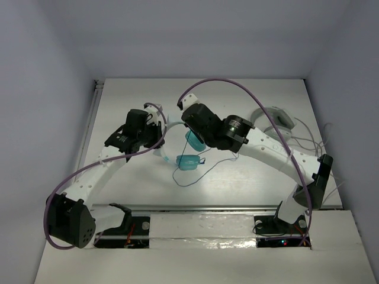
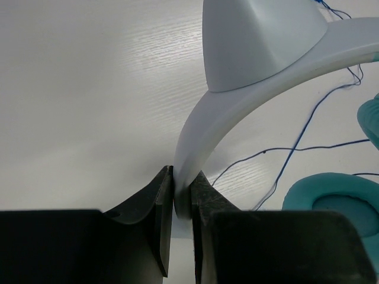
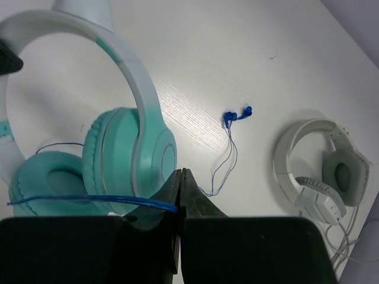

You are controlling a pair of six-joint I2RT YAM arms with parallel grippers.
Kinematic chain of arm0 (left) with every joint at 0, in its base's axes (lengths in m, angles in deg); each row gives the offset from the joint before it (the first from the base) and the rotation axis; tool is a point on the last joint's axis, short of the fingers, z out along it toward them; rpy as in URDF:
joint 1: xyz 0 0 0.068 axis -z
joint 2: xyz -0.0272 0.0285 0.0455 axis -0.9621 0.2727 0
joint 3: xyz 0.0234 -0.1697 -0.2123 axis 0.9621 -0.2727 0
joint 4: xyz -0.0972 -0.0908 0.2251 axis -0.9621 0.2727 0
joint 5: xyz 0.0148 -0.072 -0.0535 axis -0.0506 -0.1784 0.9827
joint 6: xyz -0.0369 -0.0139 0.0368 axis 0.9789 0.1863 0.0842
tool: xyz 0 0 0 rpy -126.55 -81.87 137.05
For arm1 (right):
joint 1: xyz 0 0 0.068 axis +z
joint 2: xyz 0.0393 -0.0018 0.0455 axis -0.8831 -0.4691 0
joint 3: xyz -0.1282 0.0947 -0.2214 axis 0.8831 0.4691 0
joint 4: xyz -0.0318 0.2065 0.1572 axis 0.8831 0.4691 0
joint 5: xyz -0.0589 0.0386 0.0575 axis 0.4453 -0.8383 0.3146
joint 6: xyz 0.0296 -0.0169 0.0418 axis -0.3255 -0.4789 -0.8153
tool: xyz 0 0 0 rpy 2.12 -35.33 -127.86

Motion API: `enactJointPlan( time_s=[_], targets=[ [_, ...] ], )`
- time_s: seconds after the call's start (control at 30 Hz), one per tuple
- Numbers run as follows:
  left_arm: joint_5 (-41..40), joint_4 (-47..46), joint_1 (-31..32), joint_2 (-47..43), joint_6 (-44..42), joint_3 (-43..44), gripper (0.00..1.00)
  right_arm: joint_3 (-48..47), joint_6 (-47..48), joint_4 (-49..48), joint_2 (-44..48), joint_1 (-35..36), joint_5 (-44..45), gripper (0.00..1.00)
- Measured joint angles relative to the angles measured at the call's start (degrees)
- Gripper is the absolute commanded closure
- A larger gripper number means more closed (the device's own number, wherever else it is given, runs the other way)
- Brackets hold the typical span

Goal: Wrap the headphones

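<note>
Overhead view of a white bench (image 1: pixel 237 177) with two robot arms reaching toward its middle. Between them hang the headphones (image 1: pixel 189 163), which have teal cups and a pale headband. One cup hangs in the air above the bench. The other cup (image 3: pixel 127 157) also hangs in the air just beside it, close under the right arm. The headband (image 2: pixel 195 127) arches up and away toward the left arm.

The left fingers (image 2: pixel 170 184) are almost closed, clamped on the thin edge of the headband with one finger on each side. The gripped part of the band is above the bench.

The right fingers (image 3: pixel 180 189) are pressed together with no gap showing. The thin blue cord (image 3: pixel 89 199) runs level across the front of the cups and ends at these fingers, where it appears to be pinched between them. More cord lies in loose loops on the bench, nearer the arm bases than the cups.

A grey headset (image 1: pixel 277 118) lies well apart near the right edge of the bench, with pale cables trailing from it. Small blue earbuds (image 3: pixel 237 113) on thin wires lie on the bench between the two, touching neither.
</note>
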Motion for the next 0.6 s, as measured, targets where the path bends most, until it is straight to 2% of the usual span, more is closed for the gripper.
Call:
enactJointPlan(
  time_s=[0.23, 0.4, 0.47, 0.6],
  targets=[
    [5.3, -0.3, 1.4, 0.9, -1.2, -0.3, 1.00, 1.0, 1.8, -4.0, 0.0, -1.4, 0.6, 0.95],
    [11.7, -1.5, 1.4, 0.6, -1.2, -0.5, 1.00, 5.2, 2.2, -8.1, 0.0, -4.1, 0.3, 0.90],
    [13.7, -1.8, 1.4, 0.0, -1.1, -0.5, 1.00, 7.1, 2.0, -9.7, 0.2, -5.6, -0.2, 0.84],
    [15.6, -2.6, 1.4, -1.1, -0.7, -0.5, 1.00, 11.5, 0.4, -12.7, 1.8, -8.9, -2.9, 0.83]
  ],
)
